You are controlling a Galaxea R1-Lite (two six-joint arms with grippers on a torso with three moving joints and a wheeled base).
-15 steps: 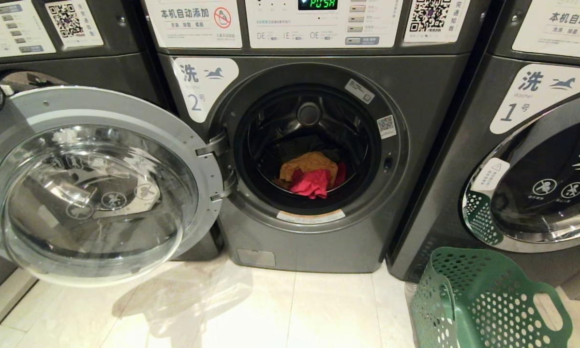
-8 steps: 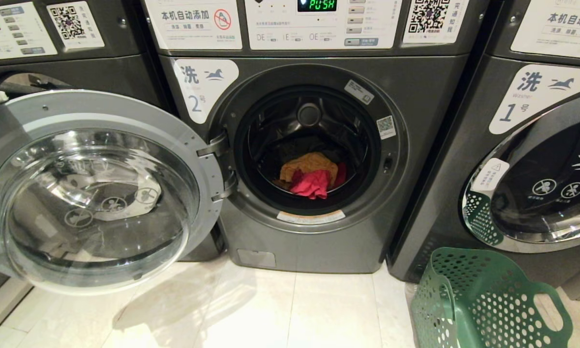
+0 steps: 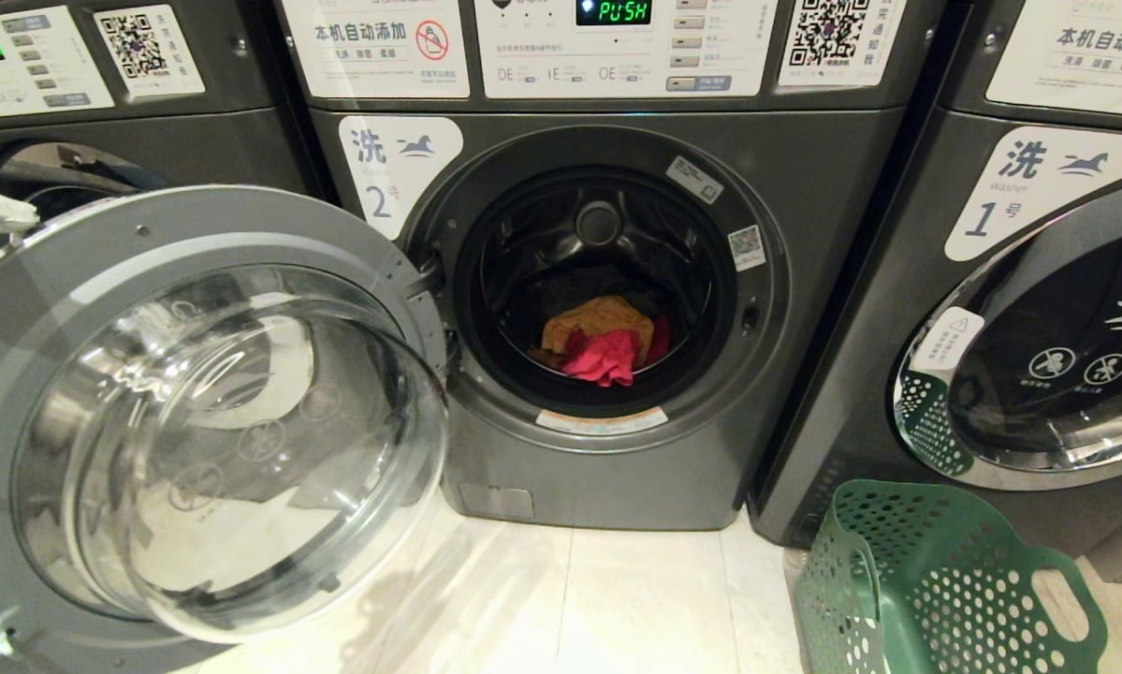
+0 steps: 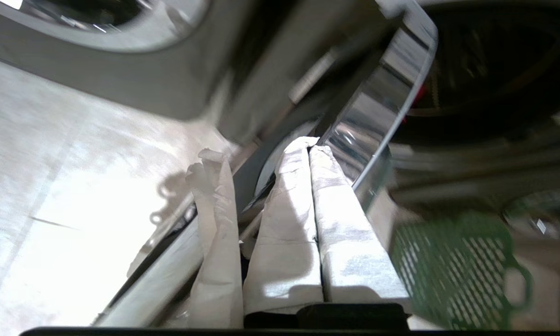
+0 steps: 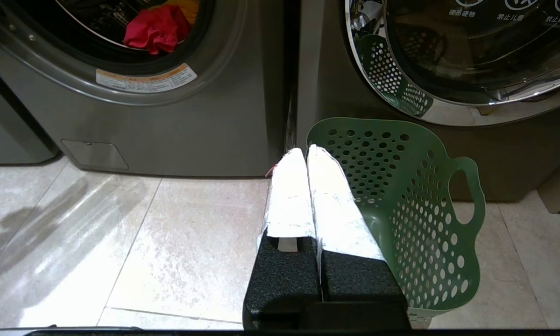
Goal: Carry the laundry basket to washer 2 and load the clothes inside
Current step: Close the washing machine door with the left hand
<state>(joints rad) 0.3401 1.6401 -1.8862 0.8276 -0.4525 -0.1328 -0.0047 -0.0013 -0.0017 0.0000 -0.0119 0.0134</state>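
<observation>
Washer 2 (image 3: pixel 383 178) stands in the middle with its drum open. The clothes (image 3: pixel 603 346), pink-red with a yellow-orange piece, lie inside the drum and show too in the right wrist view (image 5: pixel 156 28). Its round glass door (image 3: pixel 205 412) hangs partly swung out at the left. My left gripper (image 3: pixel 13 215) shows behind the door's outer rim; it is shut (image 4: pixel 310 147), with its tips against the chrome rim. The laundry basket (image 3: pixel 935 580) stands empty on the floor at the right. My right gripper (image 5: pixel 306 151) is shut on nothing, just beside the basket (image 5: pixel 401 196).
Washer 1 (image 3: pixel 1038 281) stands at the right with its door shut, right behind the basket. Another grey washer (image 3: pixel 149 122) stands at the left, behind the swung door. Pale tile floor (image 3: pixel 617 599) lies in front of washer 2.
The door has swung away from the left washer, out toward me and round toward the drum opening. My left arm has moved behind the door's rim. Clothes and basket have stayed put.
</observation>
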